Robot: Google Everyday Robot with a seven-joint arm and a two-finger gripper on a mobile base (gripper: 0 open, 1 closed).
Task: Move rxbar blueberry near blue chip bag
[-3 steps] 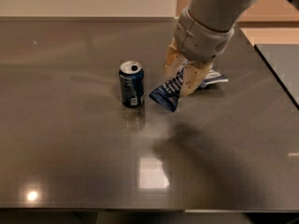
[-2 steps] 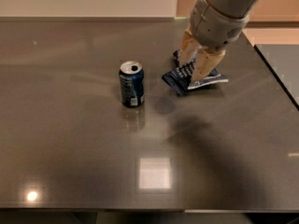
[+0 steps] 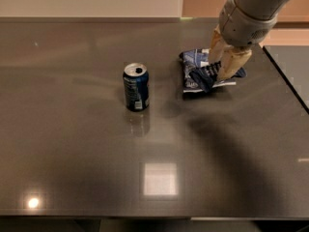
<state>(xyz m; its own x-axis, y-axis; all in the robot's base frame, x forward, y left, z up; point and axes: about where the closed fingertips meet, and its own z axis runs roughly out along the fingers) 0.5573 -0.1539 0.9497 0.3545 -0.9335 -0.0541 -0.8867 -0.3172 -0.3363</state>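
My gripper hangs at the right back of the table, with its tan fingers shut on the rxbar blueberry, a small dark navy wrapper with white text. It holds the bar tilted just over the blue chip bag, a crinkled blue-and-white bag lying flat on the table. The bar overlaps the bag's right half. Whether the bar touches the bag cannot be told. The arm hides the bag's right edge.
A blue soda can stands upright left of the bag. The dark glossy table ends at a right edge, with a second surface beyond it. A wall runs along the back.
My gripper has carried the rxbar blueberry right and back, from beside the soda can to over the blue chip bag.
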